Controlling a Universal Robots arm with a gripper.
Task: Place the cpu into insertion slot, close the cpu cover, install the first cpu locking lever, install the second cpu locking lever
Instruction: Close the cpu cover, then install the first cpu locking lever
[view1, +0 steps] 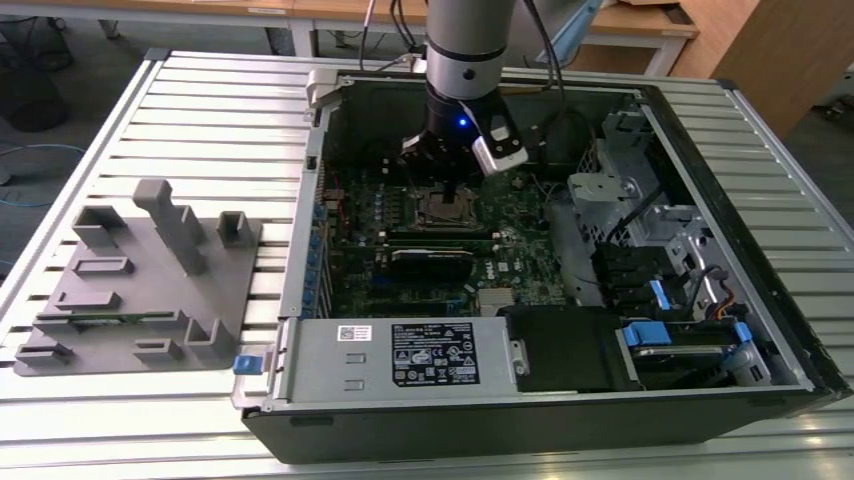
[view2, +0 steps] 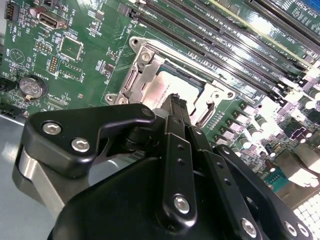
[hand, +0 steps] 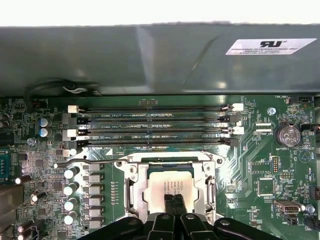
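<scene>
Silver-tan cpu (hand: 167, 181) sat in green board (hand: 260, 150), cpu cover (hand: 131, 189) lying flat around it. Pincer (hand: 174, 202) clenched, empty, hung straight above cpu, tips over its edge away from memory slots (hand: 150, 125); touching or just clear, could not tell.

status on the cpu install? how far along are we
Done: the chip sits in the socket, and the cover frame looks down around it. In hand: the gripper, shut, is right over the chip. Left: the levers; one wire lever juts out beside the socket, apparently unlatched. The other's state I cannot tell.
</scene>
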